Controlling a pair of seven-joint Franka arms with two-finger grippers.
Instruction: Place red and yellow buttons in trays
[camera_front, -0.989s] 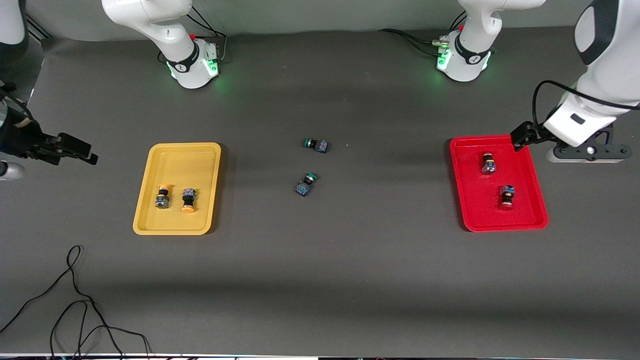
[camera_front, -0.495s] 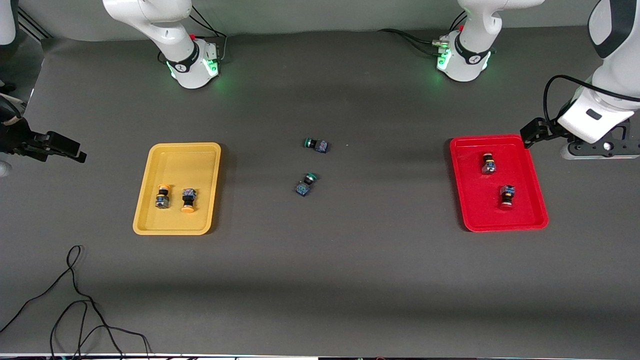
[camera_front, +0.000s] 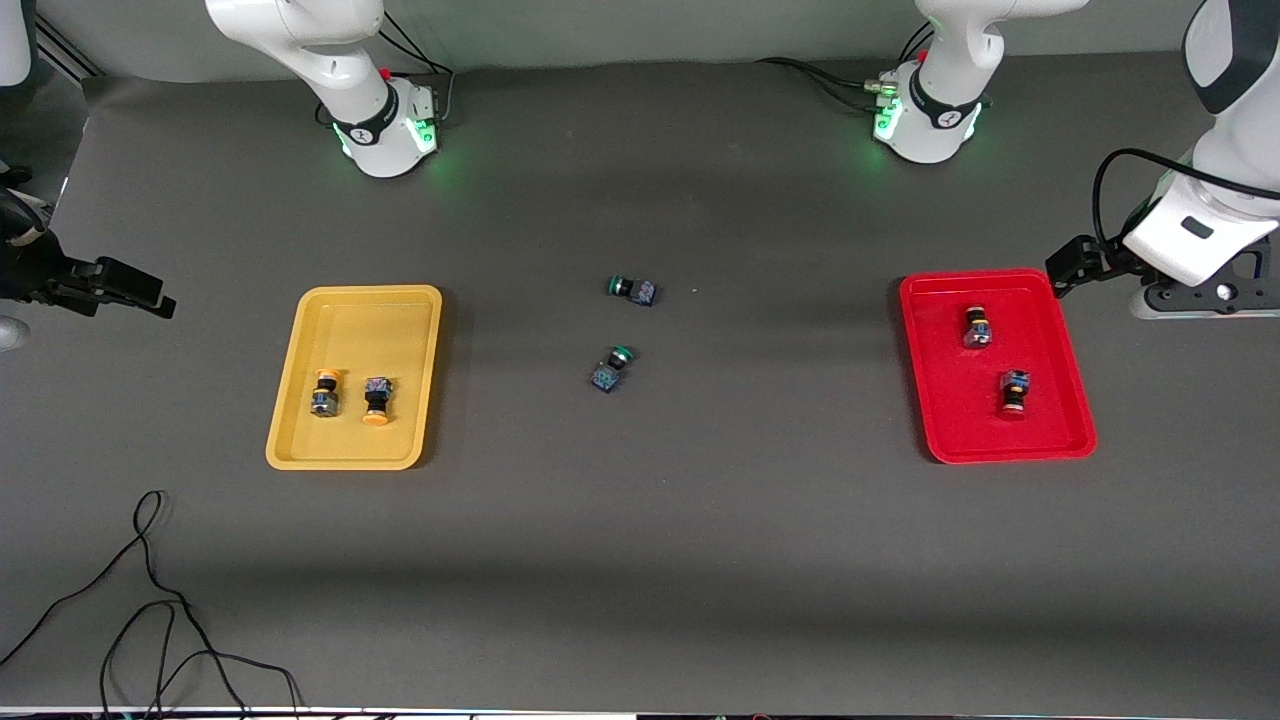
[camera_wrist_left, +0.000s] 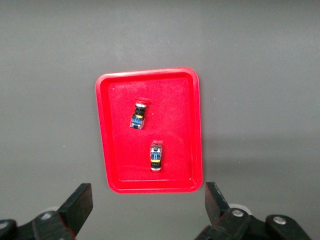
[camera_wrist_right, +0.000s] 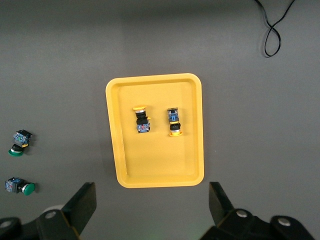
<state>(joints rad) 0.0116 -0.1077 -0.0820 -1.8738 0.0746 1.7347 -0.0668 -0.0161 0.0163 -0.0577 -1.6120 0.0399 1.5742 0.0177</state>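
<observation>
The yellow tray (camera_front: 360, 320) holds two orange-yellow buttons (camera_front: 324, 392) (camera_front: 376, 400). The tray also shows in the right wrist view (camera_wrist_right: 155, 160), with its buttons (camera_wrist_right: 141, 120) (camera_wrist_right: 173, 121). The red tray (camera_front: 1050, 420) holds two red buttons (camera_front: 977, 327) (camera_front: 1014, 391). The tray also shows in the left wrist view (camera_wrist_left: 175, 100), with its buttons (camera_wrist_left: 138, 114) (camera_wrist_left: 156, 156). My left gripper (camera_front: 1200, 296) (camera_wrist_left: 147, 202) is open and empty, up over the table beside the red tray at the left arm's end. My right gripper (camera_front: 15, 290) (camera_wrist_right: 150, 202) is open and empty, beside the yellow tray at the right arm's end, partly cut off.
Two green-capped switches (camera_front: 632, 290) (camera_front: 612, 367) lie on the dark mat midway between the trays, and show in the right wrist view (camera_wrist_right: 20, 141) (camera_wrist_right: 19, 186). A black cable (camera_front: 150, 600) loops on the mat near the front camera at the right arm's end.
Both grippers have drawn outward from their trays toward the table's ends, the left one off the red tray's corner. Buttons and trays have not moved.
</observation>
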